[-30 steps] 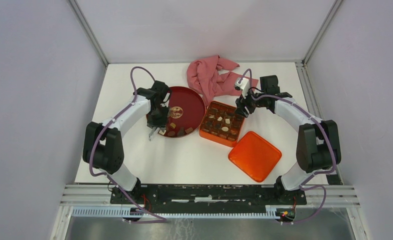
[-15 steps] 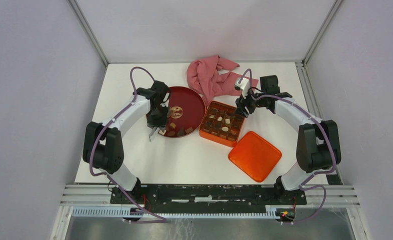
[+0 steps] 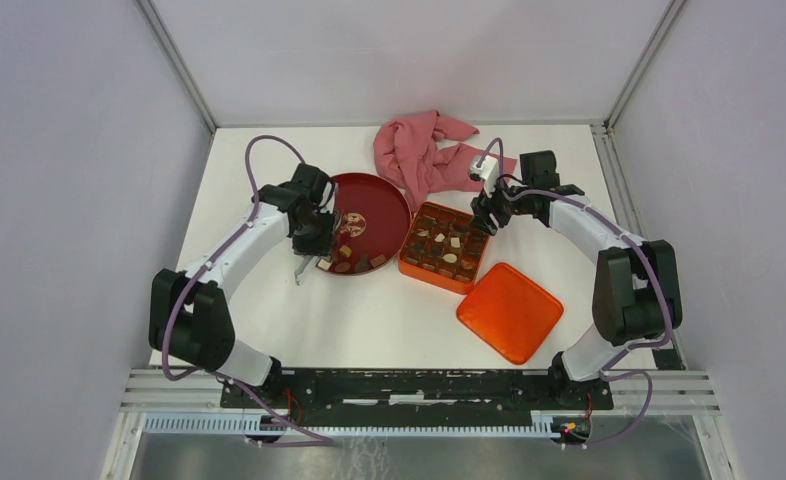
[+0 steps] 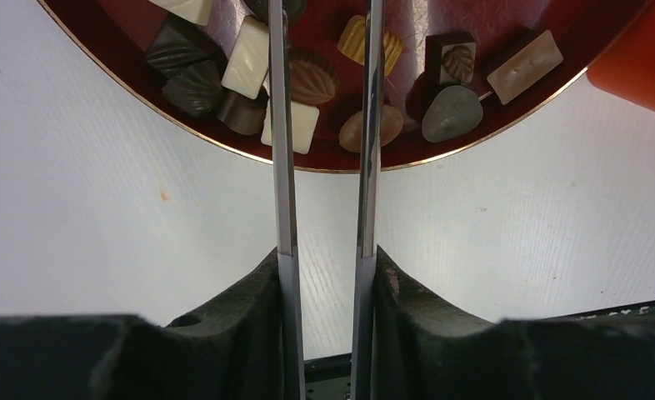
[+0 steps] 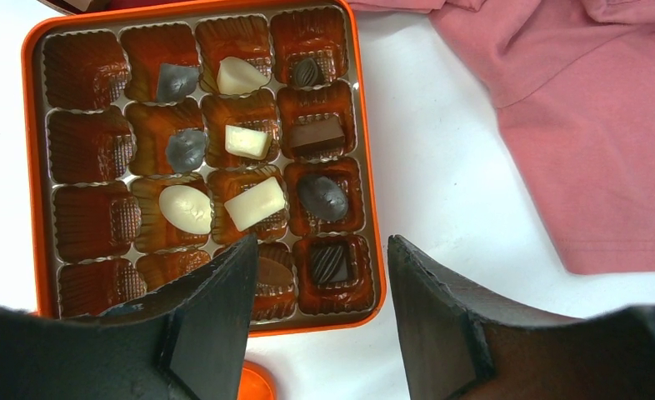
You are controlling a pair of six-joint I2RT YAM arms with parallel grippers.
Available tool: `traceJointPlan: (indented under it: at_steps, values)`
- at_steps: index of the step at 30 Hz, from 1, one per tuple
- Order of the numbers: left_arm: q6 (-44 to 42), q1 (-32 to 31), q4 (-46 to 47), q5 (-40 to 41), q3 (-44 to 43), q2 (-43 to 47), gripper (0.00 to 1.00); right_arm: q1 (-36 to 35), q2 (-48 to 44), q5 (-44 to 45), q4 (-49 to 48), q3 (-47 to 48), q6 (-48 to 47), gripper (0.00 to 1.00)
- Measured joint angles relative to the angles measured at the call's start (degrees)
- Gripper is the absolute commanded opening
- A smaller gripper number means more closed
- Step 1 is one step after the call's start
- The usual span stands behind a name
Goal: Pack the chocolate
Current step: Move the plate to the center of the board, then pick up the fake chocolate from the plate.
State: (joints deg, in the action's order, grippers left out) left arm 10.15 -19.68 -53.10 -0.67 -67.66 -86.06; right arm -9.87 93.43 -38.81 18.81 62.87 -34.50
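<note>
Several chocolate pieces (image 4: 312,79), dark, tan and cream, lie along the near rim of the round dark-red plate (image 3: 374,200), which also shows in the left wrist view (image 4: 491,21). My left gripper (image 3: 319,252) holds long thin metal tongs (image 4: 284,167). They stand apart over those pieces and hold nothing. The orange gridded tin (image 3: 406,262) holds several chocolates (image 5: 253,202) in its right-hand columns. My right gripper (image 3: 484,222) is open and empty above the tin's corner (image 5: 322,243), over a dark striped piece (image 5: 332,261).
An orange square lid (image 3: 509,310) lies in front and to the right of the tin. A crumpled pink cloth (image 3: 424,155) lies behind the tin and plate, and shows to the right of the tin in the right wrist view (image 5: 574,125). Grey walls surround the table.
My left arm's elbow has swung out to the left and its wrist has shifted slightly back over the plate's rim. The right arm has not moved.
</note>
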Motion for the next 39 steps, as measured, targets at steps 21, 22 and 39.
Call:
traceJointPlan:
  at_steps: [21,22,39]
  values:
    - [0.0,0.0,2.8,-5.9,2.5,6.8,0.02,-2.3,7.6,4.9,5.6,9.8,-6.0,0.65]
    - [0.0,0.0,2.8,-6.1,2.8,7.1,0.02,-2.8,8.4,5.6,6.0,10.6,-6.7,0.64]
    - [0.0,0.0,4.0,-9.0,6.0,10.1,0.02,-6.7,16.9,14.8,11.2,16.9,-11.9,0.24]
